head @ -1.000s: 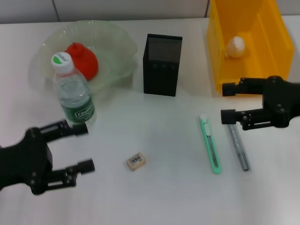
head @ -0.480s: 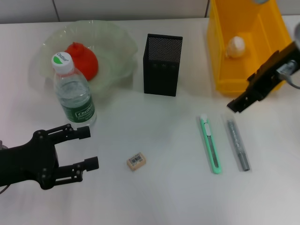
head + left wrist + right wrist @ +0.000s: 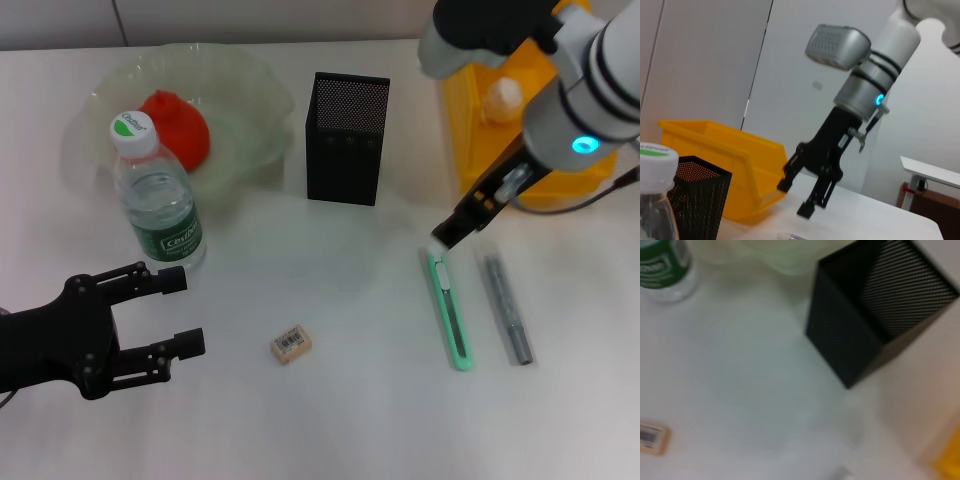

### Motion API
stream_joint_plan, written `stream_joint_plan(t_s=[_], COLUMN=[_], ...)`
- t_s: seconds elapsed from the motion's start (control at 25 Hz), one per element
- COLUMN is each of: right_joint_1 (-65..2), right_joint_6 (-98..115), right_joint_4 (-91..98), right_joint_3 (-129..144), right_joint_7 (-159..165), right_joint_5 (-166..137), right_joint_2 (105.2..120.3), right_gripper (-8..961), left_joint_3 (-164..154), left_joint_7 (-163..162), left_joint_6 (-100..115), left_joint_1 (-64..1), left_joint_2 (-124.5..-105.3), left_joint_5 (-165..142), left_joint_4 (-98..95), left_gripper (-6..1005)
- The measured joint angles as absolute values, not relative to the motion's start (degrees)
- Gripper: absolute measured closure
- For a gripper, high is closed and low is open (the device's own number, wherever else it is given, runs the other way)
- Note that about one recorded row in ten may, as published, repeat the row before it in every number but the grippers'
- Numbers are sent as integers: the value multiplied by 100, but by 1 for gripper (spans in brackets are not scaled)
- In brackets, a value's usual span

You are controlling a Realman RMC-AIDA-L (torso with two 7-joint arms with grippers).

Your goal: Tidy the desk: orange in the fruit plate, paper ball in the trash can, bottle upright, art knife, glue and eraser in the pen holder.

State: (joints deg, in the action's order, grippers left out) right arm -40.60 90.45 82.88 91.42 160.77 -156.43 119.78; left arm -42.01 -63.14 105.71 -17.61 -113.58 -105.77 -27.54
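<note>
- Right pincer (image 3: 447,232) hung right of centre, jaws spread, tips just above the green art knife (image 3: 449,310).
- Left pincer (image 3: 175,312) waited wide, lower left, near the eraser (image 3: 290,343).

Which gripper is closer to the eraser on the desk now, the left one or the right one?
Left. The left gripper is open beside the eraser, on its bottle side. The right gripper is farther off, open above the top end of the green knife.

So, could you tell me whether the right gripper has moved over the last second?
Yes. The right gripper has swung from beside the yellow trash can toward the black pen holder, and now points down over the green art knife's top end.
</note>
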Motion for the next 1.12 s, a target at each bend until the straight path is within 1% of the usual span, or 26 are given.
stream_joint_plan(t_s=[0.36,0.6,1.04,1.12], right_joint_1=[-3918,-3886,-3860,-3862], right_joint_6=[7971,7712,7451,7420], right_joint_4=[7216,6940,6629,6594], right_joint_3=[9338,9445,9517,9544], right_joint_7=[16045,16021,15961,15961], right_joint_5=[-15187,-15024,-14921,-14898], right_joint_2=[11976,11975,11976,11977], right_gripper=[101,269,438,438], left_joint_3=[-4224,-4245,-4255,-4254], left_joint_7=[-6327,-6428,-6478,-6484], left_joint_6=[10565,10544,10537,10537], left_joint_1=[-1818,-1855,-1863,-1864], left_joint_2=[-11373,-11383,-11419,-11419], left_joint_5=[-10582,-10582,-10582,-10582], left_joint_4=[-2760,-2762,-2813,-2813], left_gripper=[227,227,226,226])
